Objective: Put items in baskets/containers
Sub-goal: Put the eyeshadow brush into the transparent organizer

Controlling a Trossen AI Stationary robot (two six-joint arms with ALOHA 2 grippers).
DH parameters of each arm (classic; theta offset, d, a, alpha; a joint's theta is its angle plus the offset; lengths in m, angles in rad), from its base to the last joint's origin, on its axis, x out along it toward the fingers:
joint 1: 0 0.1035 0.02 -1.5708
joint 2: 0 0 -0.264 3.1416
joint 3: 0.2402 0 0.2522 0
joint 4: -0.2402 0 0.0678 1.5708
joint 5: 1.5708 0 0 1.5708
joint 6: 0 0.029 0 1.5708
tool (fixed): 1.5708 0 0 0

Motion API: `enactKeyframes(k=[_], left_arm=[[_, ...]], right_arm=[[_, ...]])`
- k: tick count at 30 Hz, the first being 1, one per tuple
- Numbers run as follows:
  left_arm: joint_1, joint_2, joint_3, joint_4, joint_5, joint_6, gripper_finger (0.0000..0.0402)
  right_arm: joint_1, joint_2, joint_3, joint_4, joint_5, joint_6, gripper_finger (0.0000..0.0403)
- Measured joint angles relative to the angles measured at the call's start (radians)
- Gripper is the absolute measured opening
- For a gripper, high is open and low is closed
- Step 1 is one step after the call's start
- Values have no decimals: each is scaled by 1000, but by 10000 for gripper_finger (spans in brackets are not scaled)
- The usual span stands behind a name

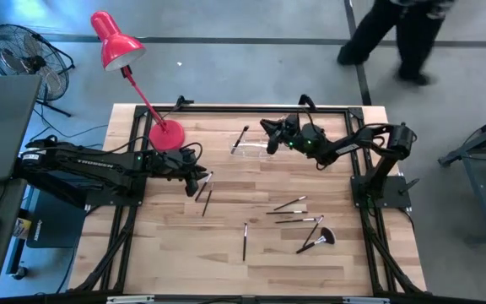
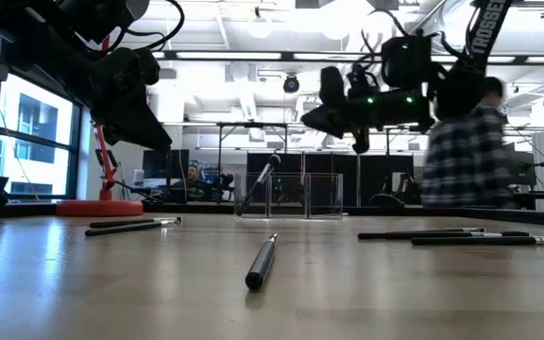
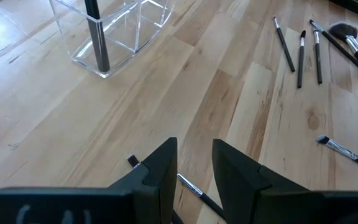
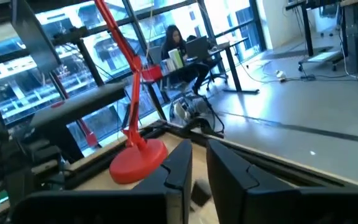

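A clear holder [image 1: 251, 149] stands on the wood toward the far edge, and one dark brush [image 1: 241, 135] leans in it, head end up [image 2: 261, 183]. My right gripper [image 1: 269, 135] hovers level just above and beside the holder [image 2: 291, 196], its fingers [image 4: 199, 165] slightly apart with nothing between them. My left gripper [image 1: 197, 178] hangs open left of centre, over two brushes [image 1: 205, 192] lying on the table. More brushes lie flat: one near the middle [image 1: 245, 241], several to the right [image 1: 292, 205], and a fan-headed one [image 1: 323, 236].
A red desk lamp stands on its round base [image 1: 167, 135] at the far left, close to my left arm. A person [image 1: 395, 34] walks beyond the far edge. A floor fan [image 1: 24, 51] stands off the table's left. Bare wood lies along the near edge.
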Motion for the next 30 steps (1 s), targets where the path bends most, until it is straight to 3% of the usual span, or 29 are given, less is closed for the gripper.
enactKeyframes(k=[4, 9, 12, 22, 30], left_arm=[[0, 0, 0, 0, 0, 0, 99], [0, 0, 0, 0, 8, -1, 99], [0, 0, 0, 0, 8, -7, 99], [0, 0, 0, 0, 7, -7, 99], [0, 0, 0, 0, 7, -8, 99]], right_arm=[[-1, 0, 131, -274, 0, 12, 8], [-28, 0, 408, -922, 25, 90, 10], [-56, 0, 566, -1200, 90, 130, 17], [-207, 56, 936, -1736, 163, 280, 19], [-271, 241, 1057, -1928, -14, 359, 6]])
